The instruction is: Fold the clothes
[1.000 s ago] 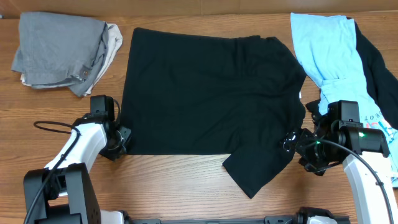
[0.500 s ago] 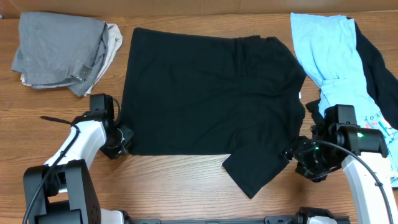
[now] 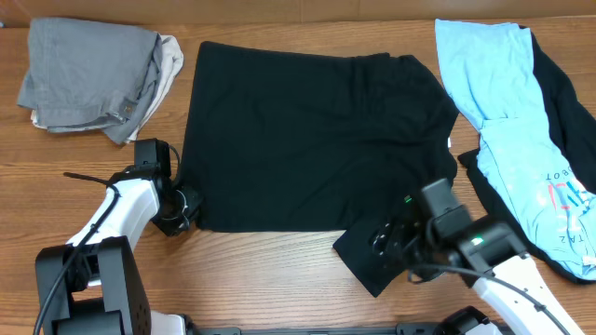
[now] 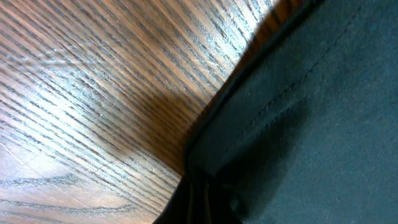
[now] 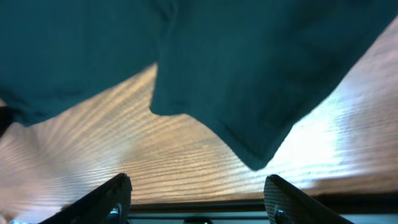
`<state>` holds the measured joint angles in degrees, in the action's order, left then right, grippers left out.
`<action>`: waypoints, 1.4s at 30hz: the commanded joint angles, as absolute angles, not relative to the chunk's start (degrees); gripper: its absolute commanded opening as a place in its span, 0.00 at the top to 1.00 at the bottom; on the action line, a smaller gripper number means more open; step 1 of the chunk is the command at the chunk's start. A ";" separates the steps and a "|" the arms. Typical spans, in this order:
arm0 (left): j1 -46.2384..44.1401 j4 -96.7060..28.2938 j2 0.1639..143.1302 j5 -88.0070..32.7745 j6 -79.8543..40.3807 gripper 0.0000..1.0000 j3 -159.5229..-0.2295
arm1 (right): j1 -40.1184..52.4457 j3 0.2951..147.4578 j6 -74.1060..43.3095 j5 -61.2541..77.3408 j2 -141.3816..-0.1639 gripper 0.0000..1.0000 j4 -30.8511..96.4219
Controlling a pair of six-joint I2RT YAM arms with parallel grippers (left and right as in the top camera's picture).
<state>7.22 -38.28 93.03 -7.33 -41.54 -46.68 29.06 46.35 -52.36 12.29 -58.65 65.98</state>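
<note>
A large black T-shirt (image 3: pixel 307 140) lies spread flat in the middle of the wooden table, one sleeve (image 3: pixel 372 256) sticking out toward the front edge. My left gripper (image 3: pixel 186 207) sits at the shirt's front left corner, and in the left wrist view its jaws (image 4: pixel 199 202) are shut on that hem of the black T-shirt (image 4: pixel 311 124). My right gripper (image 3: pixel 384 240) hovers over the sleeve. In the right wrist view it (image 5: pixel 199 199) stands open with nothing between its fingertips (image 5: pixel 118 193), and the sleeve tip (image 5: pixel 255 155) lies just ahead of them.
A grey and beige pile of clothes (image 3: pixel 88 74) lies at the back left. A light blue garment (image 3: pixel 507 121) lies over another black one (image 3: pixel 570 121) on the right. The table's front edge (image 5: pixel 199 208) runs nearer to me than my right fingers.
My right arm has swung left from beside the shirt's right edge to above the sleeve. My left gripper has closed on the shirt's corner and stayed in place.
</note>
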 commanded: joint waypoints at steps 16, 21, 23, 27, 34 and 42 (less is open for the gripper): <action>7.09 -38.57 93.86 -7.03 -39.72 0.96 -47.77 | 42.54 37.12 -70.02 6.63 -61.49 0.23 57.93; 7.09 -38.52 93.86 -7.01 -39.70 0.96 -47.75 | 42.57 36.58 -70.24 6.70 -63.55 0.22 57.47; 7.09 -38.52 93.86 -6.96 -39.38 0.96 -47.75 | 42.92 36.34 -70.41 6.74 -64.49 0.21 57.19; 7.09 -38.54 93.86 -6.90 -39.33 0.96 -47.75 | 44.56 34.76 -71.57 6.87 -66.06 0.21 55.22; 7.09 -38.59 93.86 -6.87 -39.33 0.96 -47.75 | 45.80 33.69 -72.12 4.91 -67.79 0.21 54.54; 7.09 -38.54 93.86 -6.87 -39.27 0.96 -47.75 | 45.80 33.69 -75.29 1.41 -71.50 0.25 54.24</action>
